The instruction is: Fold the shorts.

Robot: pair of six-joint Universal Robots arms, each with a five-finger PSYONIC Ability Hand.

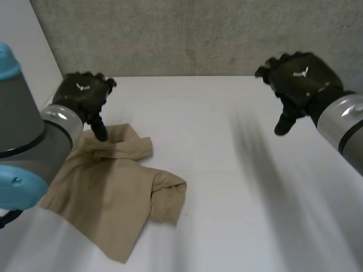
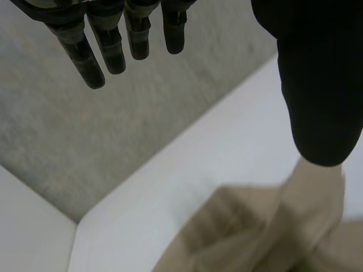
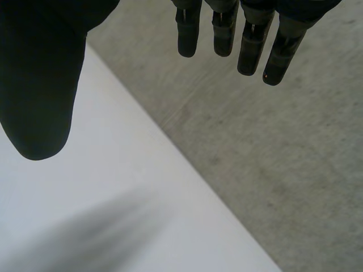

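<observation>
The shorts (image 1: 108, 192) lie rumpled on the left side of the table (image 1: 244, 215), one leg doubled over itself, and they run from beneath my left hand (image 1: 85, 96) toward the near edge. That hand hangs over their far edge, fingers loose and gripping nothing, thumb (image 2: 320, 102) pointing down at the cloth. My right hand (image 1: 298, 79) hovers well apart, relaxed and empty, so I judge the left better placed for the first grasp.

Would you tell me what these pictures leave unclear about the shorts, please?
Head view: the left arm covers one side of the shorts.
Left wrist view: the left robot hand's thumb hides part of the cloth; the rest runs off the frame.
Whether that thumb touches the shorts cannot be told.
</observation>
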